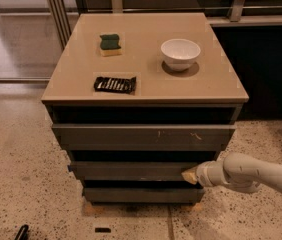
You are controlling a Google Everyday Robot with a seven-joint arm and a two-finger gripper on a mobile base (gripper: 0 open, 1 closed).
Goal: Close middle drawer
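Observation:
The middle drawer (131, 170) is the plain grey front between the scratched top front (143, 135) and the narrow bottom front (141, 194). It stands a little proud of the cabinet body. My gripper (189, 175) comes in from the lower right on a white arm (253, 173). Its tan tip rests against the right end of the middle drawer's front.
The tan cabinet top (146, 84) carries a green and yellow sponge (110, 44), a white bowl (180, 53) and a dark snack packet (114, 84). Speckled floor lies all around. A metal rail and glass panel stand at the back left.

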